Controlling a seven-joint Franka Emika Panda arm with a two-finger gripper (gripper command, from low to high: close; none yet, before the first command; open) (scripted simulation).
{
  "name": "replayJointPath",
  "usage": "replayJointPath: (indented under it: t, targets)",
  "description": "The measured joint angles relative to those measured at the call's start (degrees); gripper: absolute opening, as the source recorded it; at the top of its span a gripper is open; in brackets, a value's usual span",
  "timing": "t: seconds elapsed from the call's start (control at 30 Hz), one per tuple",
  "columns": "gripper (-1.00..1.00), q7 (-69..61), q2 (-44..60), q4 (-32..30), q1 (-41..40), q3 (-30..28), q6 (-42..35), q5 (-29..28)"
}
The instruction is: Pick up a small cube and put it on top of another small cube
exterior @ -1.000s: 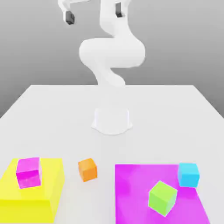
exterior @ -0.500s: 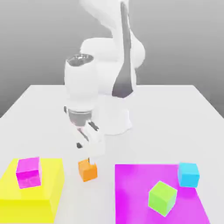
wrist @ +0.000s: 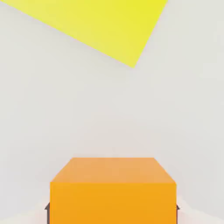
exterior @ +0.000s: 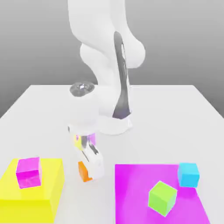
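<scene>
I have the gripper [wrist: 113,214] closed snugly on the small plain orange cube [wrist: 113,203], near the yellow block's [wrist: 109,30] corner, probably so I can lift it without slipping.

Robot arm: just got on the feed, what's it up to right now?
The robot has its claw closed on the small orange cube, one finger on either side, down at the white table. The pink cube it is meant to go on sits on the yellow block, so the stacking is not done yet. The green cube and the blue cube are over by the flat magenta square.
</scene>
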Motion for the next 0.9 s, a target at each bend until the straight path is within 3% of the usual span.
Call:
replayJointPath:
  t: [0.43, 0.9]
  targets:
    - [-1.00, -0.7, -17.0, -2.9, -1.9, 2.1, -14.1, 0.9]
    - [-1.00, -18.8, -18.8, 24.1, -8.4, -3.0, -43.0, -0.2]
